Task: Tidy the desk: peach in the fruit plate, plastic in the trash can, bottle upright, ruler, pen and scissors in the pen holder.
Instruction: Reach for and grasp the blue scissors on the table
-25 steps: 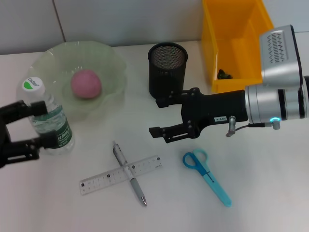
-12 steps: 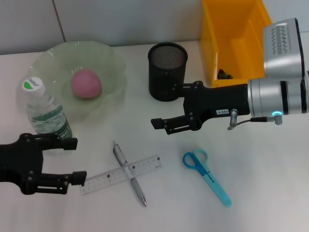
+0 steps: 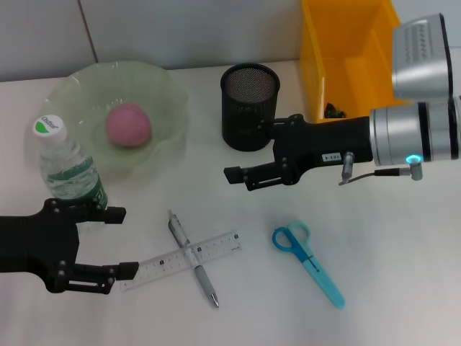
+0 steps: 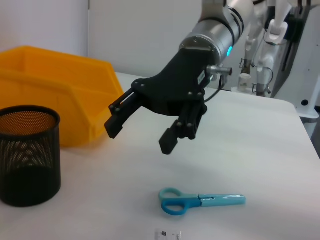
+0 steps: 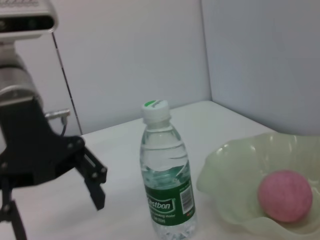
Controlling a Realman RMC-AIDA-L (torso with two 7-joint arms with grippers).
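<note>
Running off the head view's top edge, the trash can (image 3: 346, 54) is showing only a dark scrap inside. Both grippers are hovering with jaws apart: right gripper (image 3: 252, 162) beside the holder (image 3: 249, 107), left gripper (image 3: 101, 241) just below the upright bottle (image 3: 68, 173). The ruler (image 3: 180, 260) is lying nearly level under the pen (image 3: 193, 258); the scissors (image 3: 308, 262) are pointing lower right.

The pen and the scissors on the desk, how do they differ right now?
The pen is slim and silver-grey, while the scissors are blue with loop handles and pale blue covered blades. The pen lies crossed over the ruler, touching it; the scissors lie alone, apart from everything. The pen is nearer the left tool; the scissors lie below the right tool. Both lie flat, outside the pen holder.
</note>
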